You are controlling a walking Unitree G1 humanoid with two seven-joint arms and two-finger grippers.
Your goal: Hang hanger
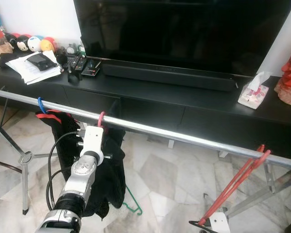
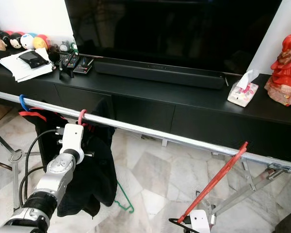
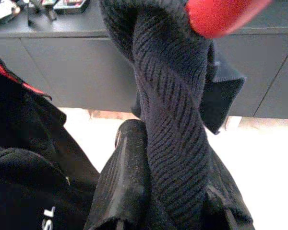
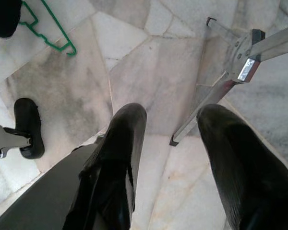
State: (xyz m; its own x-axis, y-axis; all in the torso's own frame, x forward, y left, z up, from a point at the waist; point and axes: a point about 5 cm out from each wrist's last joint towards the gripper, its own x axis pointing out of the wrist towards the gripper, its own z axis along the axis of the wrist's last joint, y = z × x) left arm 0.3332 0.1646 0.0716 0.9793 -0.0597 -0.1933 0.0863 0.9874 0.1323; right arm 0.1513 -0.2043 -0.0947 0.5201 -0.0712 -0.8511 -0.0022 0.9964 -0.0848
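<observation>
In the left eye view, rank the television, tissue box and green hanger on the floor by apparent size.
1. Television, by far the largest.
2. Tissue box and green hanger: alike; the hanger is partly hidden by the black garment, so unranked.

Left arm (image 1: pixel 80 182): silver ribbed segments, round joint cap with screws, white boxy wrist housing (image 1: pixel 92 140), black cable (image 1: pixel 51 160) looped alongside, small bolts seen on the housing sides. Right hand (image 4: pixel 170 165): two long glossy black fingers (image 4: pixel 122 158), white housing (image 2: pixel 200 221) behind.
</observation>
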